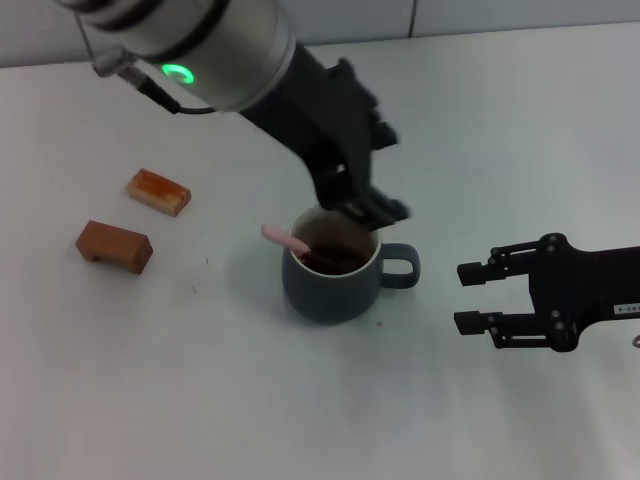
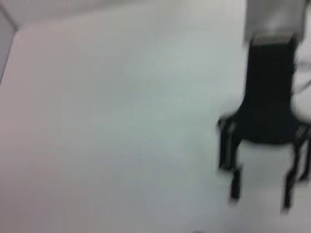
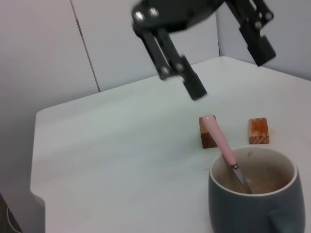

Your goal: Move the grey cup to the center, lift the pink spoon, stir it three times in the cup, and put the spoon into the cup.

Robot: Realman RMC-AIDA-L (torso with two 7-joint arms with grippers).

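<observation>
White tabletop (image 1: pixel 300 400) carries a rounded blue-grey ceramic mug (image 1: pixel 332 285); the head view reveals brown liquid and the slim pink-handled spoon (image 3: pixel 221 141) leaning inside. Left gripper (image 3: pixel 226 63) hovers above, spread; right gripper (image 1: pixel 468 298) spread, empty.

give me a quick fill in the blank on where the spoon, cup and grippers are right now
1. The slim pink-handled spoon stands inside the ____.
2. The rounded blue-grey ceramic cup has its loop handle turned toward the ____ gripper.
3. The left gripper hovers open above the cup's ____.
4. The number of brown rectangular blocks on the white table is ____.

Missing: cup; right; rim; two
</observation>
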